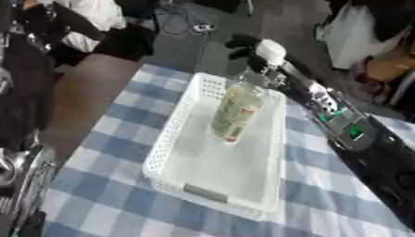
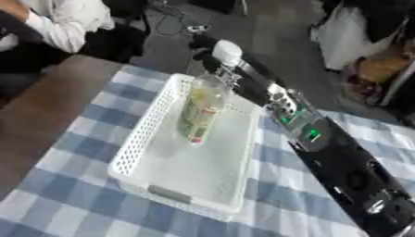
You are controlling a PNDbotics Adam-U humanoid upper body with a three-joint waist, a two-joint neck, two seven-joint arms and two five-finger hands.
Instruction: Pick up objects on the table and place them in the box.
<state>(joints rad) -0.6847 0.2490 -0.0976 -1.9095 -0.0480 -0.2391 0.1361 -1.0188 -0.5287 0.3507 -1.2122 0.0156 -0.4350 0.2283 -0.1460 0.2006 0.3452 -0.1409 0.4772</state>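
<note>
R hand (image 1: 261,56) sits at the far end of the white basket (image 1: 174,134), black w/ a white rounded part on top. It's at the neck end of a clear plastic bottle (image 1: 235,111); can't tell whether the fingers are curled round the neck or just beside it, since that spot is blurred. R arm (image 2: 324,148) runs from the hand down toward the lower-right corner, black, w/ a small green light and silver bits along it, passing to the right of the basket.

Bottle: inside the basket, in the far half, tilted w/ its top up toward the hand and its base lower, toward the basket's middle. Greenish contents, label w/ a red patch near the lower end. Can't tell if the base touches the basket floor.

Basket: white, perforated side walls, lies lengthwise on a blue-and-white checked tablecloth (image 1: 105,203).

L arm (image 1: 20,180): black and metal parts show along the left edge in the left eye view; L hand partly seen at the upper-left edge.
</note>
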